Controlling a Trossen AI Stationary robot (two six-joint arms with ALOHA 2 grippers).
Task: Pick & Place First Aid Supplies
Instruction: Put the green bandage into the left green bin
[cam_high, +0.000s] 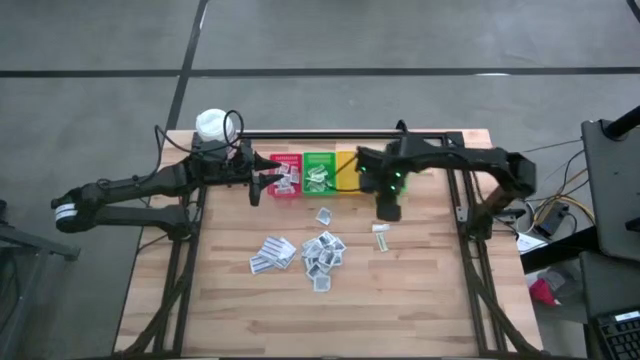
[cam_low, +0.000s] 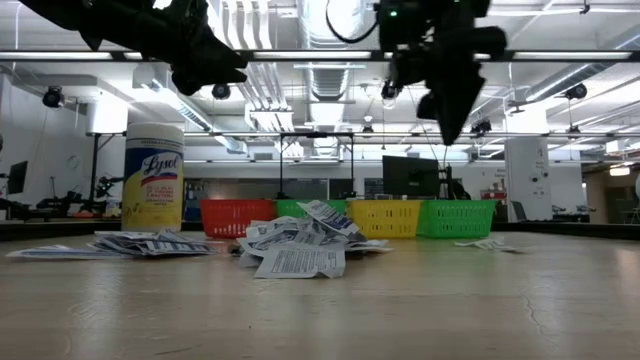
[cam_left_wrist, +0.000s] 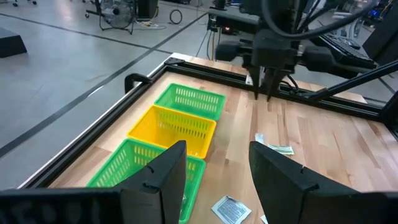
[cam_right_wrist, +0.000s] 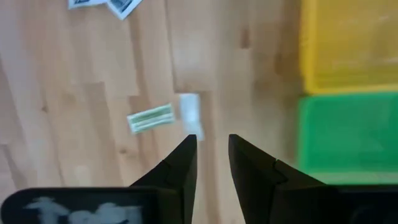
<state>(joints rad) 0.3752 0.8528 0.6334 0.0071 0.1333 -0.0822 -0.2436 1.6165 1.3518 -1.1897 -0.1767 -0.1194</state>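
The first aid supplies (cam_high: 322, 250) lie mostly in a loose heap near the middle of the tabletop (cam_high: 430, 300), flat white sachets overlapping one another, with a second cluster (cam_high: 272, 253) just beside it toward the left arm and one stray sachet (cam_high: 323, 214) between the heap and the bins. Two packets (cam_high: 381, 236) rest apart from the rest, close together beneath the right arm; in the right wrist view they show as a green-printed strip (cam_right_wrist: 150, 117) and a plain white sachet (cam_right_wrist: 189, 111) just beside it. These things look feather-light, thin and limp, probably slick foil or paper (a careless nudge would likely send one skating across the wood), and many in the heap lie tilted, with edges standing up to grab. The isolated pair seems the easiest target: pinching across the short width of one, fingers pressed down onto the wood either side, should lift it without dragging neighbours along. The right end effector (cam_right_wrist: 212, 149) hangs above that pair with only a narrow gap between its fingers and nothing in them. The left end effector (cam_left_wrist: 217, 168) waits over the red bin (cam_high: 285, 172) with its fingers clearly apart and empty.
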